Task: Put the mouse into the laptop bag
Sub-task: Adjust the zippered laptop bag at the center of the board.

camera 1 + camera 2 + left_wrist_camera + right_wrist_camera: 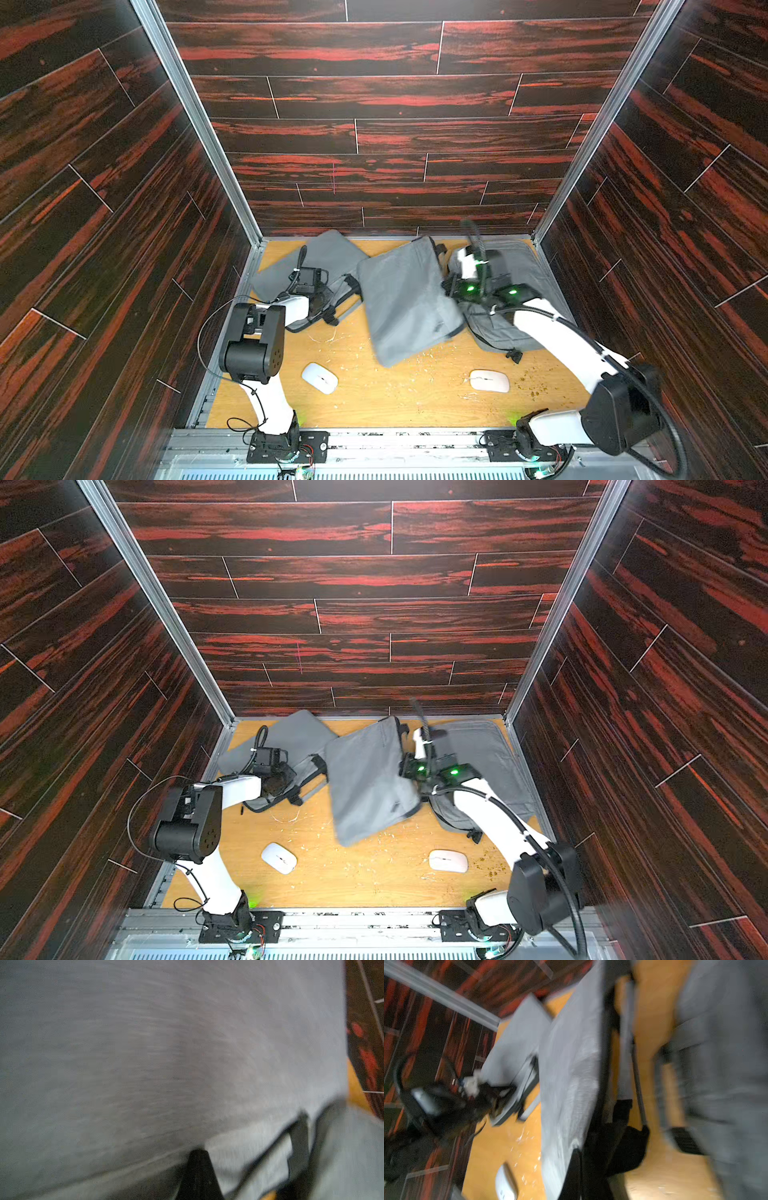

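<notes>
Slim black fingers [574, 1174] on flat, soft grey fabric laptop bag [566, 1064]

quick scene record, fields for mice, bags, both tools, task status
mice: two, white; left mouse and right mouse, both lying on the table
bags: three, gray; left bag, middle bag, right bag
middle bag: raised off the table, blurred
right tool: shut on middle bag's edge
left tool: shut, against left bag's fabric; grip unclear
task: not done, neither mouse in a bag
</notes>
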Robot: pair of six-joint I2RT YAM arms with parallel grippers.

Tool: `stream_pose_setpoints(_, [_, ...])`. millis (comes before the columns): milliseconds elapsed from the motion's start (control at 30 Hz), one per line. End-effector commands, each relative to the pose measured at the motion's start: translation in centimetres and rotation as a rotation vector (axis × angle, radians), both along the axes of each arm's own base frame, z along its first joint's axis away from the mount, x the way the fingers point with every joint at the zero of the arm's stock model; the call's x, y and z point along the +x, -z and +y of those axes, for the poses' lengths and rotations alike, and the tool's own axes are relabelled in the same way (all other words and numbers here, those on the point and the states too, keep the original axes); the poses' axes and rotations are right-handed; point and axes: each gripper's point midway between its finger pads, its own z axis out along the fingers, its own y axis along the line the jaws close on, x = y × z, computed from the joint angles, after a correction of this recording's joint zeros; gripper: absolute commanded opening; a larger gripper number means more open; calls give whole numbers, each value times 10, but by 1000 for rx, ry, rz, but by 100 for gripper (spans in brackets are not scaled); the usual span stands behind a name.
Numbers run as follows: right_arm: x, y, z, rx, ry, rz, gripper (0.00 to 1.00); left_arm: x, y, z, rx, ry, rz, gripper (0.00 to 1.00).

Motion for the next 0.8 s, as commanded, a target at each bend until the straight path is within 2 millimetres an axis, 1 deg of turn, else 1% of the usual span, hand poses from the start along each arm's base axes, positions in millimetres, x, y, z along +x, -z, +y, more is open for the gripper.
stream_pose_setpoints(0, [-8, 2, 35, 87, -69, -7, 0, -53, 59, -25, -25, 64, 238, 0])
stream_pose_setpoints(33, [-12, 7, 37, 85, -73, 2, 0, -53, 60, -29, -23, 72, 241, 0])
stream_pose_setpoints(100, [-17, 15, 36, 85, -67, 17, 0, -52, 58, -34, -20, 81, 237, 0])
stream_pose_setpoints(267, [-28, 31, 22, 56, -34, 33, 0, -53, 52, -40, -14, 99, 231, 0])
stream_pose_setpoints(300, [-30, 36, 20, 48, -31, 42, 7, -53, 51, -42, -10, 104, 232, 0])
stream_pose_setpoints(400, [-34, 53, 20, 37, -42, 73, 21, -50, 45, -46, -3, 120, 225, 0])
stream_pose_setpoints(433, [-34, 57, 21, 31, -49, 80, 24, -49, 43, -48, -5, 126, 221, 0])
stream_pose_setpoints(500, [-34, 61, 22, 11, -62, 84, 31, -44, 30, -55, -14, 142, 198, 0])
stream_pose_setpoints(533, [-34, 60, 21, 0, -62, 80, 33, -41, 22, -58, -17, 154, 183, 0])
stream_pose_setpoints(567, [-33, 59, 18, -19, -58, 72, 35, -39, 12, -62, -18, 166, 165, 0])
stream_pose_setpoints(600, [-35, 57, 15, -43, -57, 62, 36, -38, -1, -66, -17, 180, 148, 3])
stream_pose_setpoints(667, [-41, 55, 7, -101, -46, 40, 38, -38, -25, -74, -10, 205, 113, 12])
stream_pose_setpoints(700, [-47, 55, 2, -143, -44, 29, 38, -39, -46, -77, -11, 218, 73, 18])
stream_pose_setpoints(767, [-61, 60, -6, -227, -48, 7, 38, -45, -71, -82, -1, 239, 35, 33])
